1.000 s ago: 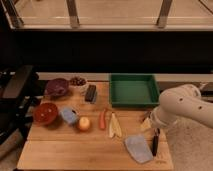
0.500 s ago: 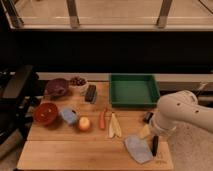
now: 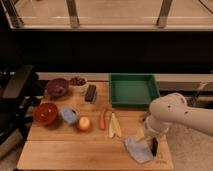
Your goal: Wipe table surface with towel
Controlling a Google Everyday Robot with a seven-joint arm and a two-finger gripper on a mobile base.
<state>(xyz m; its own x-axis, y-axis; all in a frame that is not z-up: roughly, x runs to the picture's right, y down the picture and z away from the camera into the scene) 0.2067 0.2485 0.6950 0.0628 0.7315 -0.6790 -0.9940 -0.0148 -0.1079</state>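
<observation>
- One job on this run: wipe the desk (image 3: 55,152) with the towel (image 3: 136,149). I'd say I'm at the pick-up step, with no wiping going on as far as I can judge.
- Towel is lying rumpled but flat at the near right corner of the desk, on the near side of the green tray (image 3: 134,90).
- End effector (image 3: 151,142) hangs under the white arm (image 3: 172,116), right at the towel's right edge. It's spread wide with nothing in it. I can't tell if a fingertip is touching the cloth or just beside it.
- Just left of the towel there's a pale banana-looking thing (image 3: 114,125), a carrot (image 3: 103,119) and an apple (image 3: 84,123). Further left are a light-blue block (image 3: 68,115) and a red bowl (image 3: 45,113).
- Next move, as I see it: nudge left so the fingers straddle a fold of cloth, press down to the wood, then pinch. Thin cloth lying flat is easy to miss.
- After that, the open planks along the near edge look like the safest lane to sweep, since going far-left would shove the food around.
</observation>
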